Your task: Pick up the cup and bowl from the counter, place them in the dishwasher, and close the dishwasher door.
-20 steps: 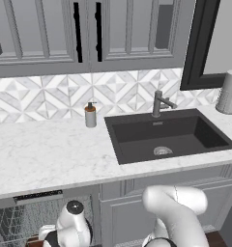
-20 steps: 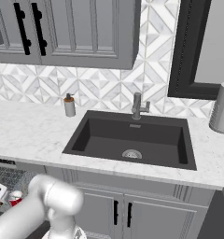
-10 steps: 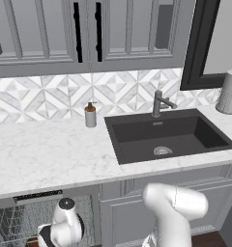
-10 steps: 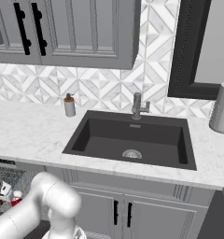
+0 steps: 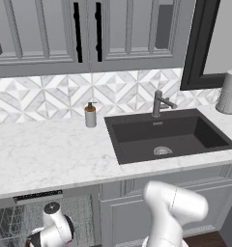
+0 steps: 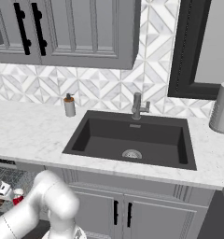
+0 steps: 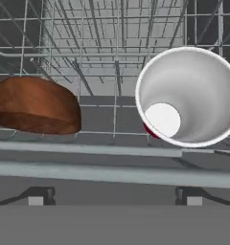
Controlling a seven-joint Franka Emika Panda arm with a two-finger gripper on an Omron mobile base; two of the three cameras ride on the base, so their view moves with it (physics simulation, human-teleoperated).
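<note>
Worktop (image 5: 45,154): white marble-look slab with a black sink (image 5: 168,137) set in; a soap dispenser (image 5: 90,115) stands near the sink's left end, a paper towel roll (image 5: 230,91) at the far right. I see neither cup nor bowl on it.
Dishwasher (image 5: 38,197): under the worktop at the left, its black control strip showing and the wire rack (image 7: 88,57) exposed, so I judge the door open.
Bowl (image 7: 35,106): dark brown, tilted on the rack, left of the cup and apart from it.
Cup (image 7: 189,95): red with a white inside, standing upright on the rack with its mouth toward the hand camera; a red spot of it also shows in the right base view.
Pincer (image 5: 43,236): low over the rack, jaws spread wide, holding nothing.
Step in hand: both items look loaded; the door is left to shut.
Next move: draw the arm clear of the rack, then get under the door's edge and swing it up.
Writing: none legible on any surface.
</note>
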